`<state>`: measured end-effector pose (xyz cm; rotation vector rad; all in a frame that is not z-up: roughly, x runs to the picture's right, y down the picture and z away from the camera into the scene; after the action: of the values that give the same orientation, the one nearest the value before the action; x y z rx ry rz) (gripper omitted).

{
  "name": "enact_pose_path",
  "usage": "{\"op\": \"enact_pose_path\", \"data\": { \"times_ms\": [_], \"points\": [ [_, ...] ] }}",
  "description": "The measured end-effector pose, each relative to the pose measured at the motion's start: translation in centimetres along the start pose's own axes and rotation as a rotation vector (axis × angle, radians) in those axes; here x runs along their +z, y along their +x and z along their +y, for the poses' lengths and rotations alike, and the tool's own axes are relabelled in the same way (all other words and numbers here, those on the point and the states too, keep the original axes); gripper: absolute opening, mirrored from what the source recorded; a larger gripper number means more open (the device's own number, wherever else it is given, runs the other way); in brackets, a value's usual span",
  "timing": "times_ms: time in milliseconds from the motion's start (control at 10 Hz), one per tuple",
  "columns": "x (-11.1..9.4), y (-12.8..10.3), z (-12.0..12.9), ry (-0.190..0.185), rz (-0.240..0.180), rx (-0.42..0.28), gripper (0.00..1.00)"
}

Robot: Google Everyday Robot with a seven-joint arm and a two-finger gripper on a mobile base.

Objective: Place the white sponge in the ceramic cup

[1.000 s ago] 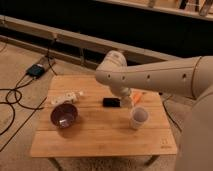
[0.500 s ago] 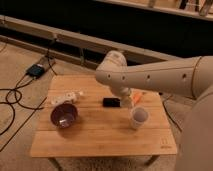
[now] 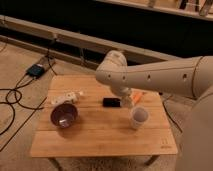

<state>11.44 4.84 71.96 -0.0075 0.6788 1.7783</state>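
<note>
The ceramic cup [image 3: 139,117], small, pale and round, stands upright on the right half of the wooden table [image 3: 100,137]. My gripper [image 3: 127,101] hangs well above the table just up and left of the cup, at the end of the big white arm [image 3: 150,75] that reaches in from the right. It is shut. The white sponge is hidden; I cannot pick it out around the gripper. Whether anything sits between the fingers cannot be told.
A flat black object [image 3: 111,102] lies just left of the gripper. A dark purple bowl [image 3: 64,116] sits at the left, with a long white bar-shaped object [image 3: 67,96] behind it. An orange item [image 3: 138,94] lies behind the gripper. Cables [image 3: 15,95] run over the floor at left.
</note>
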Motion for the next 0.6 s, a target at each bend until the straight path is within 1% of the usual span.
{"op": "enact_pose_path", "data": {
  "times_ms": [300, 600],
  "points": [
    [-0.1, -0.5, -0.9, -0.001, -0.007, 0.014, 0.00],
    [0.1, -0.3, -2.6, 0.010, -0.010, 0.025, 0.00]
  ]
}}
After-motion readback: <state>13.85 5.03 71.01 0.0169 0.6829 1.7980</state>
